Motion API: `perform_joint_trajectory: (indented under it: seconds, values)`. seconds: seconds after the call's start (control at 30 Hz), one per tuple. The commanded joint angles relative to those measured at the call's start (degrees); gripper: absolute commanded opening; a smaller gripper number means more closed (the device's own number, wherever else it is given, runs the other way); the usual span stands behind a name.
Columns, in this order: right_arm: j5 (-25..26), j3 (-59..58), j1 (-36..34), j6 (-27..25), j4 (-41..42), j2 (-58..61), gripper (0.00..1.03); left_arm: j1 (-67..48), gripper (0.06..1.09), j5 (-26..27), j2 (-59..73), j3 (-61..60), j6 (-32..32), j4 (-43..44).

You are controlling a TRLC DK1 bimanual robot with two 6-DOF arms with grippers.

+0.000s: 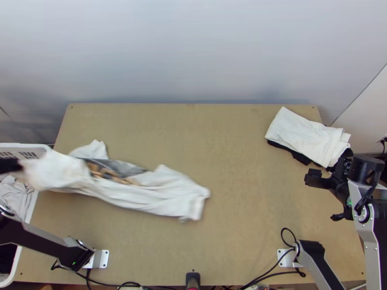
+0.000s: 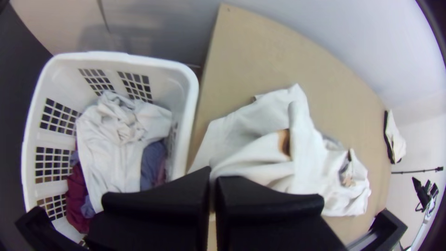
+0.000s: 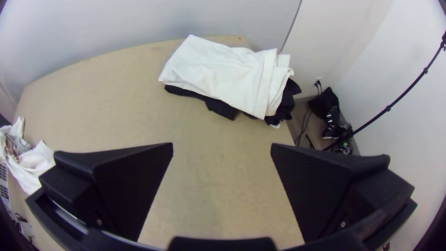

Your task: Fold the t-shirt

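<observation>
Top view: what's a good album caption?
Left gripper pinches a bunched white t-shirt; folded white cloth lies at right.

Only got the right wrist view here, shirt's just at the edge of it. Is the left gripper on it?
Observer: Yes. The left gripper is shut on the t-shirt.
Operator: Rest of the shirt flat?
Observer: No. It lies bunched lengthwise on the table, its print only partly showing.
Operator: Anything in the basket?
Observer: Yes, loose clothes: a pale garment on top, with a maroon one and a blue one partly under it.
</observation>
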Motion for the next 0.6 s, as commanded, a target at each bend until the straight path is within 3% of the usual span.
perform_joint_trajectory:
  seconds: [0.0,0.17,0.27,0.57]
  values:
    - [-0.67,0.47,0.25,0.20,0.03,0.89,0.98,2.63,0.10,6.69,-1.07,18.26,-5.63,-5.17]
    - [-1.02,1.17,0.34,0.28,0.03,1.24,0.98,-5.28,0.10,16.19,-10.73,14.74,-8.09,-6.31]
    - [-1.02,0.91,0.25,0.20,-0.67,0.45,0.98,-14.86,0.10,17.59,-15.66,12.55,-10.20,-6.48]
    - [-0.84,-3.83,0.16,-0.42,-1.99,-3.59,0.98,-56.69,0.10,20.67,-18.38,14.30,-31.03,-5.69]
